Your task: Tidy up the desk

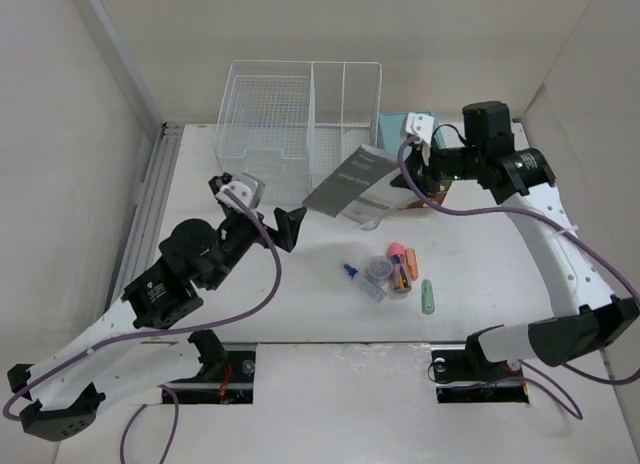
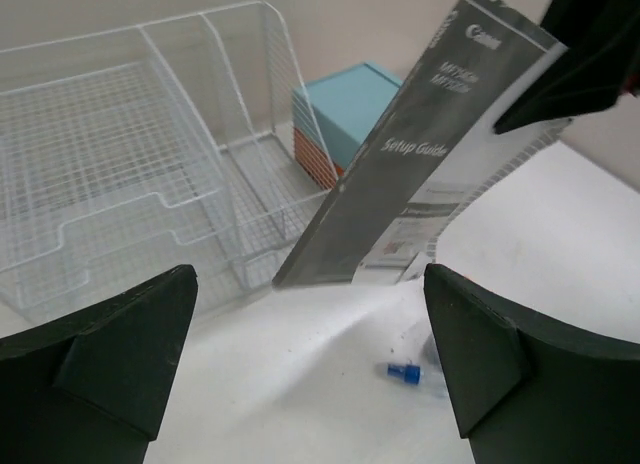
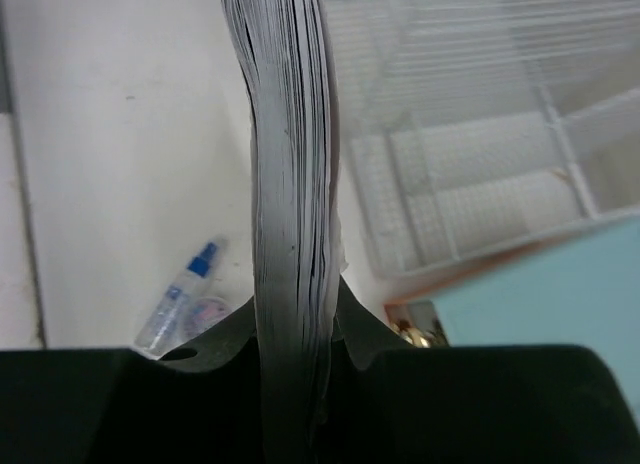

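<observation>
Booklet [image 1: 352, 181] sits in the right gripper [image 1: 403, 181]. Basket [image 1: 262, 114] lies ahead of it, box [image 1: 393, 126] just beside, and bottle [image 1: 363, 282] on the surface [image 1: 480, 274] on its opposite side.

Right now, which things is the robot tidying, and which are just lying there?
In the job: booklet, right tool holding it, basket, desk.
Lying about: little bottle, green marker, orange marker, teal box.

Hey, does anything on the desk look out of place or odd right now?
Yes. The grey-and-white Setup Guide booklet is held tilted, pinched at one edge by the right gripper, its pages bowing. Near it on the white desk, a clear blue-capped bottle and a green marker lie loose.
</observation>
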`<act>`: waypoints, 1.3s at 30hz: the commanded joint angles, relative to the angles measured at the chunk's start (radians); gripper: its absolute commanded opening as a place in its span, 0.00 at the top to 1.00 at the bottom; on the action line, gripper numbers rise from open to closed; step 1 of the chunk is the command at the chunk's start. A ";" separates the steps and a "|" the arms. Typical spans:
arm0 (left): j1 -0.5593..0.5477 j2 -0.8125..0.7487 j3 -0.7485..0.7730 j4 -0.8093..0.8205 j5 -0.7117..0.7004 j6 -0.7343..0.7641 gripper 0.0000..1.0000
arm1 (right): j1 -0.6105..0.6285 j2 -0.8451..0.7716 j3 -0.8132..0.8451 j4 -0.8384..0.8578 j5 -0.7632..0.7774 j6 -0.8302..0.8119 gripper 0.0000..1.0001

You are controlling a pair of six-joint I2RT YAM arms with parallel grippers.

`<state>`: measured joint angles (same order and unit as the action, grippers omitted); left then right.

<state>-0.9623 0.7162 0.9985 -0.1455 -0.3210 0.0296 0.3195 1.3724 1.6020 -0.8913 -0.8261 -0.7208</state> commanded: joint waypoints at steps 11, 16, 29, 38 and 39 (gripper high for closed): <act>-0.003 -0.118 -0.170 0.179 -0.181 -0.076 0.01 | -0.042 0.008 0.197 0.431 0.585 0.419 1.00; -0.003 -0.129 -0.201 0.198 -0.170 -0.076 0.01 | -0.042 0.080 0.259 0.419 0.588 0.497 1.00; -0.003 -0.149 -0.232 0.187 -0.188 -0.094 0.01 | -0.014 0.209 0.358 0.525 0.634 0.859 1.00; -0.003 -0.129 -0.241 0.187 -0.217 -0.094 0.01 | 0.118 0.296 0.456 0.545 1.006 0.974 1.00; -0.003 -0.129 -0.241 0.187 -0.217 -0.094 0.01 | 0.144 0.307 0.466 0.529 1.053 0.974 1.00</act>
<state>-0.9623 0.5858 0.7631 -0.0093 -0.5144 -0.0544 0.4141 1.6756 1.9747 -0.5293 0.0292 0.1913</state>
